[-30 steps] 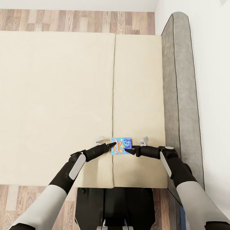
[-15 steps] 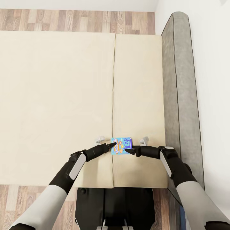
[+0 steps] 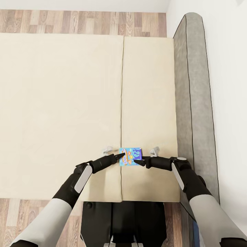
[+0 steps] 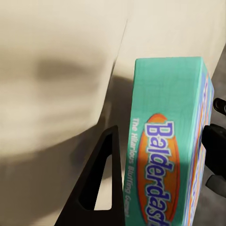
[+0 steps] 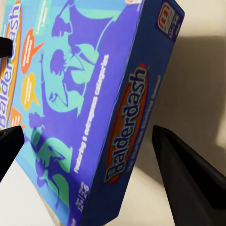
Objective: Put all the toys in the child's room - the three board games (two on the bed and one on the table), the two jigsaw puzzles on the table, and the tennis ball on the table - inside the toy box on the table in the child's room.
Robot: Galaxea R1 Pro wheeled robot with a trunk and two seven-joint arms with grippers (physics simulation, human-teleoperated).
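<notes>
I've got both black arms out over the beige bed (image 3: 61, 103). The left gripper (image 3: 120, 156) and right gripper (image 3: 137, 162) press the small flat blue cardboard board game box (image 3: 130, 156) between them, each with its fingers spread. The wrist cameras read "Balderdash" on its teal edge (image 4: 165, 155) and blue edge (image 5: 127, 127). Beyond are the grey padded headboard (image 3: 193, 103) and the wood-plank floor (image 3: 82, 22).

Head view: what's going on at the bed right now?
Both arms reach over the bed to the small blue game box near the mattress seam. The left gripper is at its left edge, the right gripper at its right edge, squeezing it between them. The wrist views show it lying flat on the mattress.
</notes>
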